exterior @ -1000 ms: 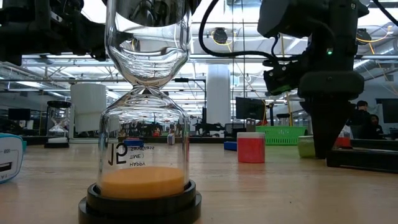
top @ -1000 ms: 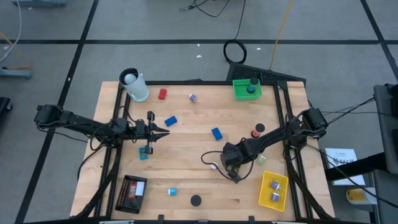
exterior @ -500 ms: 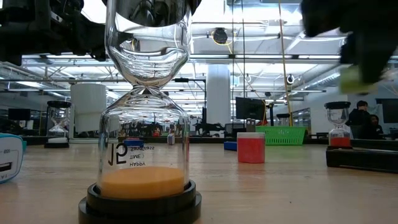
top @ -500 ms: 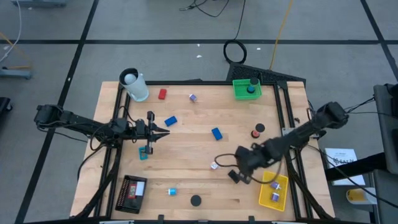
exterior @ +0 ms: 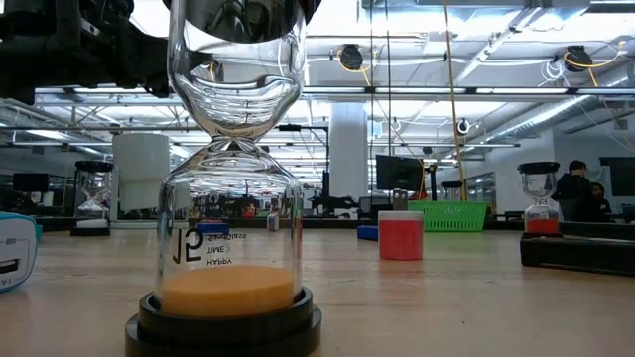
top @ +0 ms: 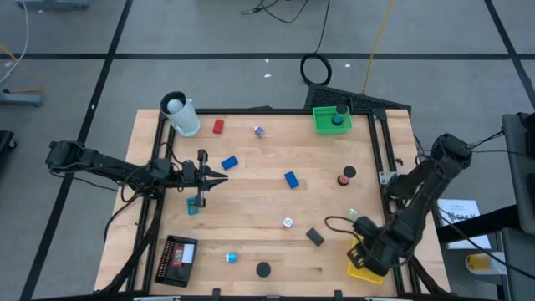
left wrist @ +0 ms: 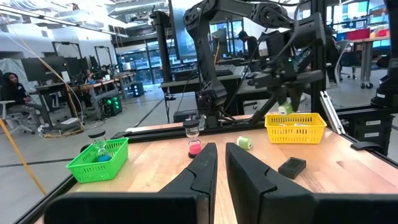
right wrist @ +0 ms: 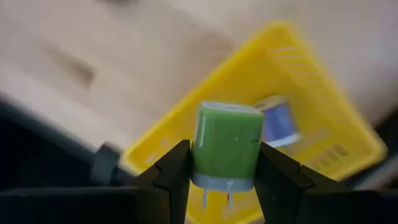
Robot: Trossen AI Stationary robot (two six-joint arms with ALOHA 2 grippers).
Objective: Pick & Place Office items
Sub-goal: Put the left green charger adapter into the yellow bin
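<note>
Bright ceiling lights glare in the low view. Behind the right gripper (right wrist: 225, 186), the tray (right wrist: 311, 93) looks blurry.

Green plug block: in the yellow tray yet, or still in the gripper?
Still gripped. The green plug block sits clamped between the right gripper fingers, above the yellow tray, prongs showing.

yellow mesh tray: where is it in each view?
High view: yellow mesh tray at the table's front right corner, mostly covered by the right gripper.
Low view: not in it.
Left wrist view: on the table's far side, right of centre.
Right wrist view: fills the middle, behind the held green plug.
Shared landmark: the green plug, also above the tray in the left wrist view.
</note>
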